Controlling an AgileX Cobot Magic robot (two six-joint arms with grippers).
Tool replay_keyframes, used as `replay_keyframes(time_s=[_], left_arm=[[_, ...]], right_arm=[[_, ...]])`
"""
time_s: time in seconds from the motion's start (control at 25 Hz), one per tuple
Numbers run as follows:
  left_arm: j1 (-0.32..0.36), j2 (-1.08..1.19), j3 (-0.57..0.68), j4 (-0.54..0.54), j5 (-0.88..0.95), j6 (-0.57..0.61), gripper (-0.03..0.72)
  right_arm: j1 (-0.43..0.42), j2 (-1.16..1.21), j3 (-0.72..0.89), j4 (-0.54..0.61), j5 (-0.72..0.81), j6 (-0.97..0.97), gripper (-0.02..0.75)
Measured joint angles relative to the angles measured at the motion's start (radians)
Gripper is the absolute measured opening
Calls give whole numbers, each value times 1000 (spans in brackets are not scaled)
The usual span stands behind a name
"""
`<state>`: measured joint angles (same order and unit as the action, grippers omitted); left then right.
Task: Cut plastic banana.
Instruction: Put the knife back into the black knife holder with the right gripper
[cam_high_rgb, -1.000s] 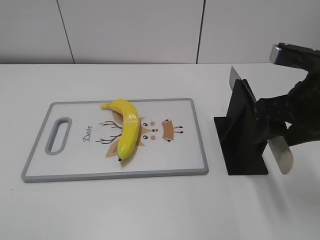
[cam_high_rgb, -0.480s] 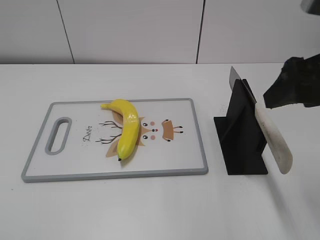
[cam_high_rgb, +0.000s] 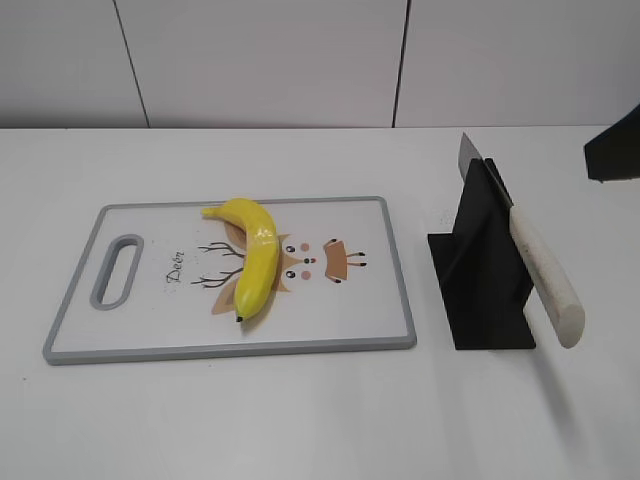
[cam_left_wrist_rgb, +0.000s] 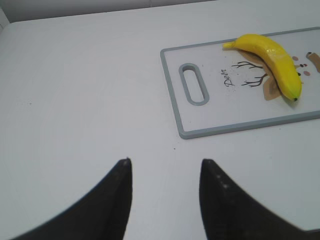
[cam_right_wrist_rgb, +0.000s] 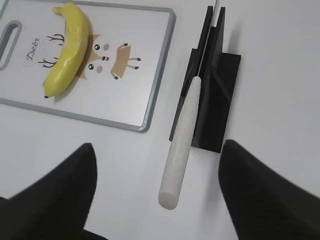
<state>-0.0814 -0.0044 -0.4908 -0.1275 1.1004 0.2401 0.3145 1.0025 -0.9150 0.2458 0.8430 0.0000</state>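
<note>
The yellow plastic banana (cam_high_rgb: 254, 262) lies whole on the white cutting board (cam_high_rgb: 370, 300), also in the left wrist view (cam_left_wrist_rgb: 272, 55) and the right wrist view (cam_right_wrist_rgb: 67, 50). A knife with a white handle (cam_high_rgb: 545, 275) rests in a black stand (cam_high_rgb: 485, 265); the handle shows in the right wrist view (cam_right_wrist_rgb: 182, 140). My right gripper (cam_right_wrist_rgb: 157, 150) is open, raised above the handle's end and apart from it; only a corner of the arm (cam_high_rgb: 615, 145) shows in the exterior view. My left gripper (cam_left_wrist_rgb: 165, 162) is open and empty over bare table left of the board.
The board (cam_left_wrist_rgb: 220, 117) has a grey rim, a handle slot (cam_high_rgb: 117, 270) at its left end and a deer print. The black stand (cam_right_wrist_rgb: 212, 90) sits right of the board. A white tiled wall runs behind the table.
My right gripper has let go of the knife handle and risen up and to the right, almost out of the exterior view. The knife stays in the stand. The banana has not moved.
</note>
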Motion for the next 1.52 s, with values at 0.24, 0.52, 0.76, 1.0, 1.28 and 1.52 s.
replay_keyframes(time_s=[0.24, 0.52, 0.76, 1.0, 1.28, 1.52], left_arm=[[-29, 11, 1, -1, -1, -1, 407], [-352, 238, 1, 7, -4, -1, 405], [-287, 250, 1, 7, -8, -1, 371], [-53, 250, 1, 7, -11, -1, 325], [203, 235, 1, 7, -11, -1, 266], [211, 83, 1, 6, -11, -1, 231]], right_arm=[[0, -92, 126, -2, 5, 0, 581], [0, -277, 304, -34, 7, -6, 581], [0, -468, 351, -43, 31, -6, 578], [0, -543, 352, -45, 70, -6, 577], [0, -546, 352, -49, 83, 0, 577], [0, -554, 359, -87, 92, 14, 577]])
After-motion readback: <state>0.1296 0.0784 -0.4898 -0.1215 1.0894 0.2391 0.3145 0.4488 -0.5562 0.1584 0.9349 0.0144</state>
